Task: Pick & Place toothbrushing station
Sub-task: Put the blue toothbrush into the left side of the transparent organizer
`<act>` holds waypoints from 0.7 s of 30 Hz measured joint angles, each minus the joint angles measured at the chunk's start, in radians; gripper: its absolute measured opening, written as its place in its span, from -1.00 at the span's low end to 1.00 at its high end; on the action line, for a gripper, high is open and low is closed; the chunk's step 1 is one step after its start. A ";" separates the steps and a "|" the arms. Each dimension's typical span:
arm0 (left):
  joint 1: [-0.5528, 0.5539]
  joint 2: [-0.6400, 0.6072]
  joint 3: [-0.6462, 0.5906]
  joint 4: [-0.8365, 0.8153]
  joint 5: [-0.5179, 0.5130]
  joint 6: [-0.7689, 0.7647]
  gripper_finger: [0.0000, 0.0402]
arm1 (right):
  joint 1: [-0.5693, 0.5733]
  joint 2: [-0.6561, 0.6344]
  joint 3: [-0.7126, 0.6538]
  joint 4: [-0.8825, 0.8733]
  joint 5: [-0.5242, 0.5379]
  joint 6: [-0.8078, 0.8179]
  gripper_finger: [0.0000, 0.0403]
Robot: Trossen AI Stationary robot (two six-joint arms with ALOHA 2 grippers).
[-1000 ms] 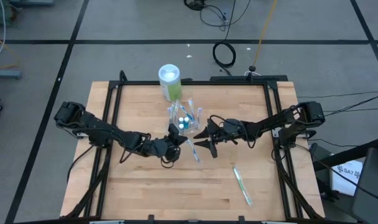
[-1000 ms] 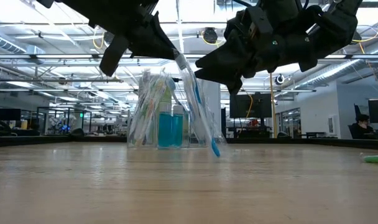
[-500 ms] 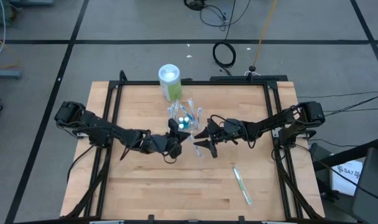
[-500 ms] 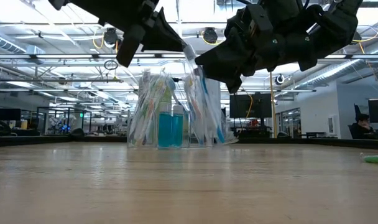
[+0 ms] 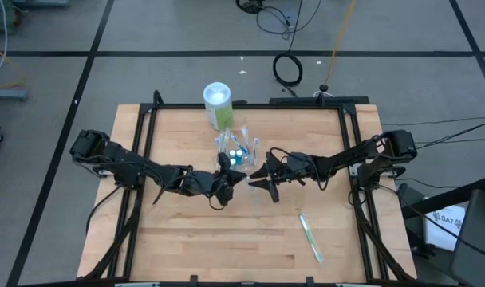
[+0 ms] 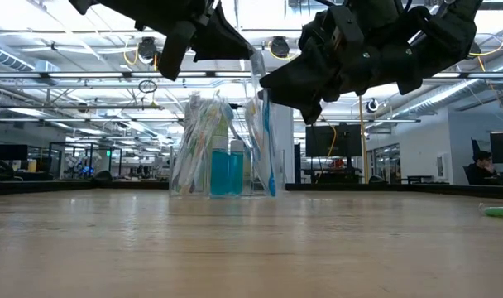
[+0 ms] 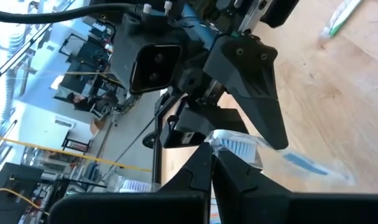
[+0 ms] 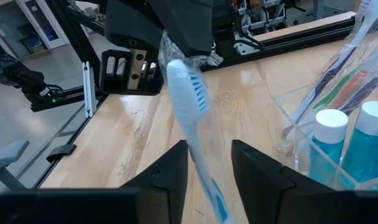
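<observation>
A clear plastic container (image 5: 239, 151) holding several wrapped toothbrushes (image 8: 345, 73) and teal white-capped tubes (image 8: 329, 146) stands on its base at the table's middle, toward the far edge. My left gripper (image 5: 229, 177) is shut on a white-and-blue toothbrush (image 8: 190, 109) in a clear wrapper, just near of the container. My right gripper (image 5: 257, 179) is open. Its fingers stand on either side of the hanging brush's handle (image 8: 209, 180); I cannot tell whether they touch it. My left gripper pinches the wrapped toothbrush's head end (image 7: 234, 144) between its two fingertips, coming level from the table's left. The brush hangs nearly upright below the fingers (image 6: 265, 124), bristle head up, with its lower end (image 6: 272, 189) beside the container.
A tall green-and-white canister (image 5: 217, 104) stands just beyond the container. A green toothbrush (image 5: 310, 237) lies on the wood at the near right. Black frame rails (image 5: 143, 143) run along the table's left, right and far sides.
My left gripper has risen and gone a little toward the container with the toothbrush. The brush hung slanting with its lower end away from the container and has swung to hang nearly upright, its lower end now next to the container. The right gripper has kept still.
</observation>
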 joint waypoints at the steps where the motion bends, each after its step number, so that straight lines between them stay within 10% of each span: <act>1: 0.000 0.000 0.000 0.000 0.000 -0.001 -0.98 | 0.000 0.000 0.000 0.000 0.002 -0.004 -0.46; 11: 0.002 0.000 0.000 0.003 -0.007 -0.007 -0.98 | 0.001 0.000 0.000 0.004 0.000 -0.135 -0.93; 21: 0.033 0.001 0.000 0.040 0.007 -0.244 -0.84 | 0.000 0.000 0.000 0.008 0.005 -0.144 -0.96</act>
